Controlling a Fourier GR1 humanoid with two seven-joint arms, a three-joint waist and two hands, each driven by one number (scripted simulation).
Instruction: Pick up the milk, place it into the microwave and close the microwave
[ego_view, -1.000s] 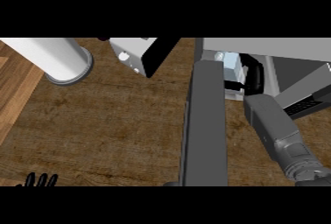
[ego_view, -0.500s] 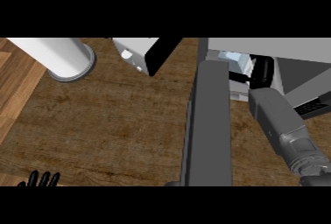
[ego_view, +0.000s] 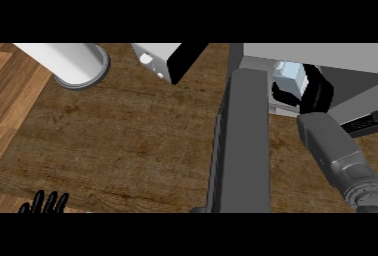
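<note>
At the far left, a strip of lighter wooden planking (ego_view: 16, 95) was seen beside the dark brown wood-grain counter top (ego_view: 133, 145). At the lower left edge, the black left hand (ego_view: 46, 204) was shown resting, with its fingers straight, apart and pointing upward; nothing was held in it. Near the upper left, a white cylindrical container with a grey round base (ego_view: 74, 67) was seen standing on the counter. To its right, at the top, a white boxy appliance with a black side panel (ego_view: 171, 59) was placed, two small knobs being visible on its white face.

Through the middle, the open dark grey microwave door (ego_view: 241, 145) was seen edge-on as a long upright slab running from the top to the lower edge. To the right of it, the light grey interior of the microwave (ego_view: 280, 62) was visible. Inside that opening, the pale blue and white milk carton (ego_view: 289, 80) was located, just beside the door's hinge side. The black right hand (ego_view: 314, 92) was wrapped around the carton, the fingers being curled on one side and the thumb on the other, so that the carton was partly hidden. The grey right forearm (ego_view: 336, 155) was seen rising from the lower right edge to that hand.
</note>
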